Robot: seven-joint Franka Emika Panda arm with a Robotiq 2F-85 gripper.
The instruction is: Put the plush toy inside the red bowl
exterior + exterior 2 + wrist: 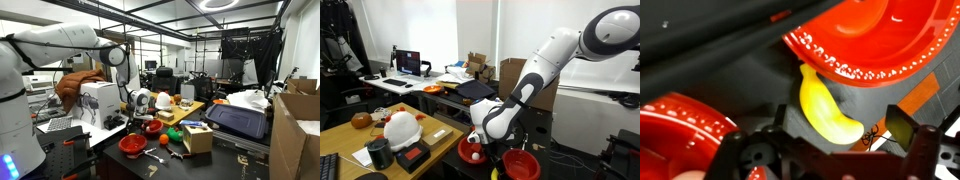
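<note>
Two red bowls with white-dotted rims stand on the dark table. In the wrist view one red bowl [872,40] is at the top right and the second red bowl [680,130] is at the lower left. They show in both exterior views [152,127] [131,146] [470,152] [523,165]. A white and red plush toy [402,127] sits on the wooden table, apart from the bowls; it also shows in an exterior view [162,100]. My gripper [825,150] [143,106] [486,133] hangs low between the two bowls, open and empty.
A yellow toy banana [830,105] lies on the table between the bowls, right under my gripper. A cardboard box [197,138] and a blue case [238,120] stand nearby. A black cup [380,152] and a red-black object [415,155] sit by the plush toy.
</note>
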